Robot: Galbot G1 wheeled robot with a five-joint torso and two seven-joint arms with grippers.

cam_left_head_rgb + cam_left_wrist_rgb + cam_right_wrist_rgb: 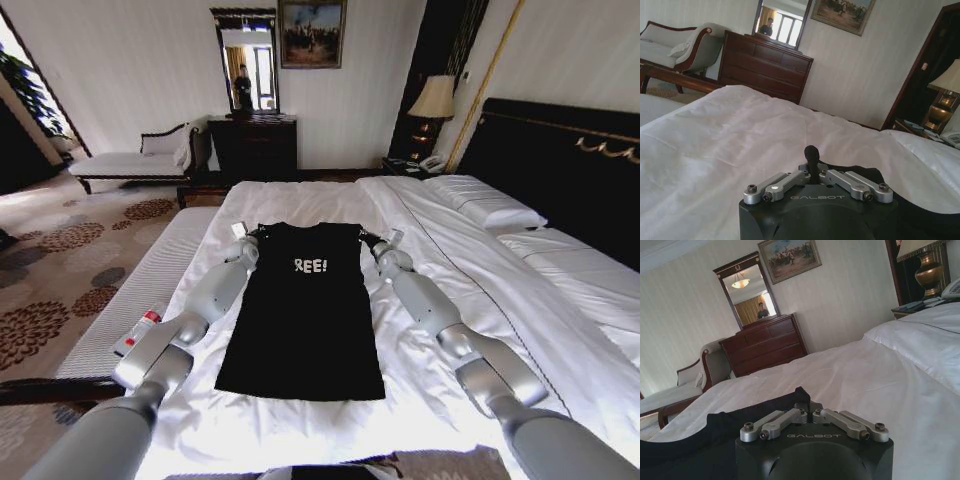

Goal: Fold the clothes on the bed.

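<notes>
The clothes are one black T-shirt point(300, 320) with white lettering, held up by its far corners over the bed point(450, 260) with its sleeves tucked in, so it forms a long narrow rectangle. My left gripper point(252, 236) is at the shirt's far left corner and my right gripper point(370, 240) is at its far right corner. In the left wrist view the left gripper point(811, 152) is shut, with black cloth point(920, 220) beside it. In the right wrist view the right gripper point(802, 397) is shut, its tips buried in the shirt's edge point(700, 440).
White duvet spreads wide on every side of the shirt. Pillows point(485, 205) and the dark headboard point(560, 160) lie to the right. A padded bench point(150, 280) with a small bottle point(140, 330) runs along the left. A dresser point(255, 145) and chaise point(130, 160) stand beyond.
</notes>
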